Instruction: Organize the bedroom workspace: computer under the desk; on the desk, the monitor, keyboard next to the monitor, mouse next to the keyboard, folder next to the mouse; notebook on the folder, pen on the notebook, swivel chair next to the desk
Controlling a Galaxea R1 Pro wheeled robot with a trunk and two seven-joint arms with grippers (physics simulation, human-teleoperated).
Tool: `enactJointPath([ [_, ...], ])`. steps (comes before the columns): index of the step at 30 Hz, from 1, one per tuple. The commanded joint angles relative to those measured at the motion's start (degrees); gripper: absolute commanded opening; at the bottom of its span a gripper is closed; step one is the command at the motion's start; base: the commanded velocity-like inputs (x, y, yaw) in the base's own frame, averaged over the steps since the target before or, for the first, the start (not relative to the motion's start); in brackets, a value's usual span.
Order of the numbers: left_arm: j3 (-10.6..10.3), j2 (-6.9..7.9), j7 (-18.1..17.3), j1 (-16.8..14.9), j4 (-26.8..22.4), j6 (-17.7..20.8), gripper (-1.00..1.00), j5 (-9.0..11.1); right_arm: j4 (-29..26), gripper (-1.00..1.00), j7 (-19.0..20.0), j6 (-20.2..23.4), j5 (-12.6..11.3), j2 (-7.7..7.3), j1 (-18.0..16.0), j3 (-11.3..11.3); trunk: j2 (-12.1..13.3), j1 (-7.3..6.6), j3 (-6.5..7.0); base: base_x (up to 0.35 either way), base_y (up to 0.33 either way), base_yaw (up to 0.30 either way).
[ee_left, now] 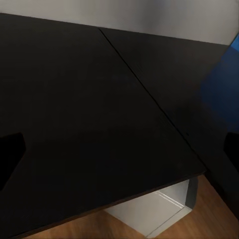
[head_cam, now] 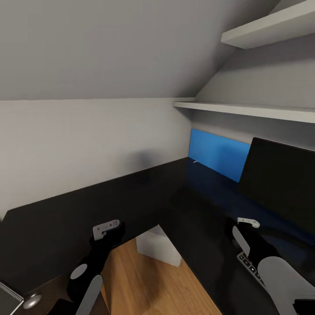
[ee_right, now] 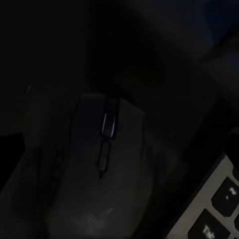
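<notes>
The desk is an L of glossy black top with a blue back panel. At its right the black monitor stands on it. Under the desk's inner corner is the pale computer, also seen past the desk edge. My left gripper hovers over bare desk top, fingers wide apart with nothing between them. My right gripper is low over the desk in front of the monitor. The black mouse lies right beneath it, beside the keyboard, whose corner shows by my forearm. Its fingers are lost in the dark.
Two white wall shelves hang above the monitor under the sloped ceiling. Oak floor shows in the desk's inner corner. A grey ribbed object and a round chrome piece sit at the lower left edge.
</notes>
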Motion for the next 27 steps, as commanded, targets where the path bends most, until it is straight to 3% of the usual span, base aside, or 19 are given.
enactJointPath([
  [1, -0.1, 0.01, 0.4, 0.0, -0.1, 0.2, 1.00, 0.5, -0.3, 1.00, -0.4, 0.1, -0.6, -0.01, 0.0, 0.3, 0.0, 0.00, -0.07, 0.000, 0.000, 0.000],
  [9, -0.1, 0.01, 0.4, 0.0, 0.0, 0.2, 1.00, 0.5, -6.8, 1.00, -0.4, -1.6, -0.8, 0.63, 0.1, 0.4, 0.0, 0.00, -0.07, 0.000, 0.000, 0.000],
  [11, -0.1, 0.02, 0.4, 0.0, 0.0, 0.2, 1.00, 0.5, -8.0, 1.00, -0.5, -1.7, -0.8, 2.10, 0.1, 0.3, 0.0, 0.00, -0.07, 0.000, 0.000, 0.000],
  [13, -0.1, 0.02, 0.4, 0.0, 0.0, 0.2, 1.00, 0.5, -9.5, 1.00, -0.7, -1.8, -0.7, 5.06, 0.1, 0.2, 0.0, 0.00, -0.07, 0.000, 0.000, 0.052],
  [14, -0.1, 0.02, 0.4, 0.0, 0.0, 0.2, 1.00, 0.5, -9.7, 1.00, -0.7, -1.8, -0.7, 5.48, 0.1, 0.2, 0.0, 0.00, -0.07, 0.000, 0.000, 0.163],
  [15, -0.1, 0.02, 0.4, 0.0, 0.0, 0.2, 1.00, 0.5, -10.0, 1.00, -0.8, -1.8, -0.5, 6.94, 0.2, 0.2, 0.0, 0.00, -0.07, 0.000, 0.000, 0.231],
  [23, -0.1, 0.02, 0.4, 0.0, 0.1, 0.2, 1.00, 0.4, -10.2, 1.00, -0.8, -1.8, 0.1, 9.38, 0.3, 0.3, 0.0, 0.00, -0.07, 0.000, 0.000, 0.266],
  [25, -0.1, 0.02, 0.4, 0.0, 0.1, 0.2, 1.00, 0.4, -10.2, 1.00, -0.8, -1.8, 1.8, 10.55, 0.4, 0.8, 0.0, 0.00, -0.07, 0.000, 0.000, 0.278],
  [27, -0.1, 0.01, 0.4, 0.0, 0.1, 0.2, 1.00, 0.4, -10.2, 1.00, -0.8, -1.9, 5.5, 12.50, 0.4, 1.5, 0.0, 0.00, -0.07, 0.000, 0.000, 0.279],
])
